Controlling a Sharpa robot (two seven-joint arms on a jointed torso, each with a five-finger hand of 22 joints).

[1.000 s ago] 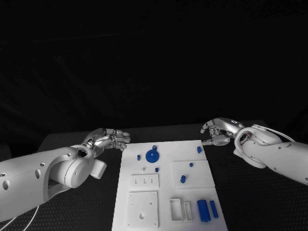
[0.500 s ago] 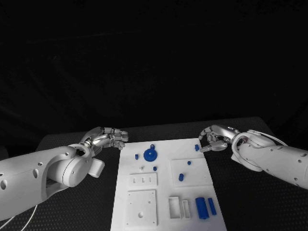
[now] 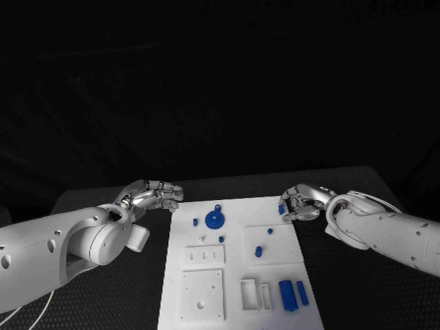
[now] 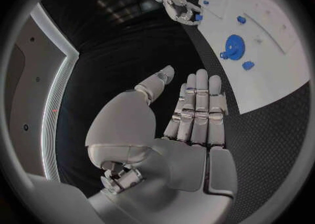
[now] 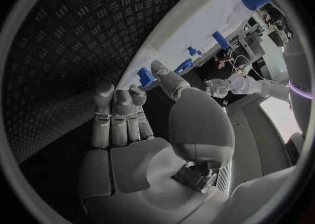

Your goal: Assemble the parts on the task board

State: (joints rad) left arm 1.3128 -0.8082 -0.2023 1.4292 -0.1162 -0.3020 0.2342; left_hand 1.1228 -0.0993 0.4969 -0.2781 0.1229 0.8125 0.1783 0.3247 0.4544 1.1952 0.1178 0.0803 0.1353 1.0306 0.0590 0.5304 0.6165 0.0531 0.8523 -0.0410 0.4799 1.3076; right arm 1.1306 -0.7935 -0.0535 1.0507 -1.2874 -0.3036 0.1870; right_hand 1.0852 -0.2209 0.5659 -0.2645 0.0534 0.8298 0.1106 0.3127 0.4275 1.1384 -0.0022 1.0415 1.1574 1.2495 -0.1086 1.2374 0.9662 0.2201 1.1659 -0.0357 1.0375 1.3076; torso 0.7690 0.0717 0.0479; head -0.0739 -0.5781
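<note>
The white task board point(image 3: 235, 275) lies along the middle of the table. On its far half sits a blue gear point(image 3: 215, 221) point(image 4: 234, 44) with small blue pegs around it. My right hand point(image 3: 301, 201) point(image 5: 131, 114) is at the board's far right corner, its thumb and fingertips close around a small blue part point(image 3: 282, 208) point(image 4: 197, 17) point(image 5: 146, 76) that the hand partly hides. Whether the hand grips the part is unclear. My left hand point(image 3: 152, 196) point(image 4: 190, 114) hovers beside the board's far left corner, its fingers side by side, its thumb apart, holding nothing.
Two blue blocks point(image 3: 293, 295) lie at the board's near right, beside white slotted frames point(image 3: 258, 296). A white square plate point(image 3: 203, 295) sits at the near left. Black ribbed table point(image 3: 379, 289) lies on both sides of the board.
My right hand has moved a little left and down at the board's far right corner, nearer to the small blue part. The left hand has hardly moved.
</note>
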